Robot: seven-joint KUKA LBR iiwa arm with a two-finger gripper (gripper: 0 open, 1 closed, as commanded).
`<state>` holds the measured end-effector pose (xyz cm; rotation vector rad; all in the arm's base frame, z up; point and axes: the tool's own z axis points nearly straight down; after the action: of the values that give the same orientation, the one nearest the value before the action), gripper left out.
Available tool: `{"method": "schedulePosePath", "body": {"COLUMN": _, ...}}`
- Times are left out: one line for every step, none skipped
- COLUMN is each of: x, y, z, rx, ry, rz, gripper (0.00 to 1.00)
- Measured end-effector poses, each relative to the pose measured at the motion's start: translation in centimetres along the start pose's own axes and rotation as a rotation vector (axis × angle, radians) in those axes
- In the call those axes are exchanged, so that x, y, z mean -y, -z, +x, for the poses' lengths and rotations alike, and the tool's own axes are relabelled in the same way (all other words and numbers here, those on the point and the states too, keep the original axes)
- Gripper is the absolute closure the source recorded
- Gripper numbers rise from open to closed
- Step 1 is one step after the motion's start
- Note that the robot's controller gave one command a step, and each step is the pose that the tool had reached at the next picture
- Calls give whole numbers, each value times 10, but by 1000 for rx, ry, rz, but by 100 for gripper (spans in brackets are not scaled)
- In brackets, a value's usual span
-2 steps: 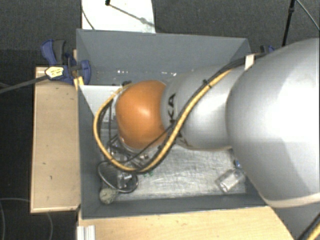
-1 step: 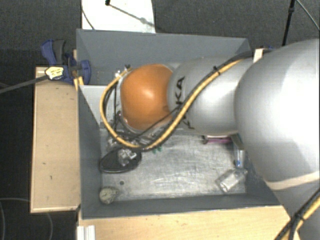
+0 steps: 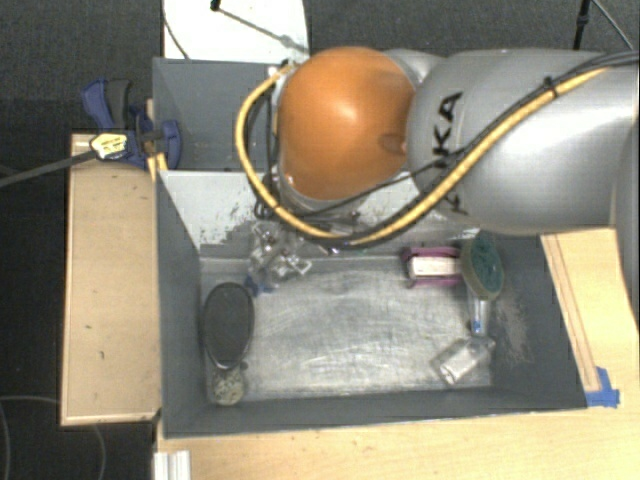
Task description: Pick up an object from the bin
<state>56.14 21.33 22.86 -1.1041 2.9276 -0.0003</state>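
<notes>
My gripper [image 3: 276,254] hangs low near the bin's back wall, left of centre, under the orange wrist cover. Just below and left of it lies a black oval thing [image 3: 228,322], lengthwise along the left wall, with a small round greenish piece [image 3: 227,389] at its near end. A tiny blue bit [image 3: 258,286] lies on the floor right under the gripper. Nothing shows held in the gripper.
At the back right lies a purple and white box [image 3: 434,265]. Beside it is a teal round-headed brush [image 3: 484,268], its handle pointing to the front. A clear silvery piece [image 3: 460,361] rests at the front right. The arm covers the bin's back right.
</notes>
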Motion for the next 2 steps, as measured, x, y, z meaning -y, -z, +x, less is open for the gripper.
{"method": "schedulePosePath", "body": {"x": -30, "y": -97, "z": 15, "rx": -15, "ry": -317, "rz": -4, "gripper": 100}}
{"method": "schedulePosePath", "body": {"x": -29, "y": -96, "z": 14, "rx": -11, "ry": -320, "rz": -4, "gripper": 0}}
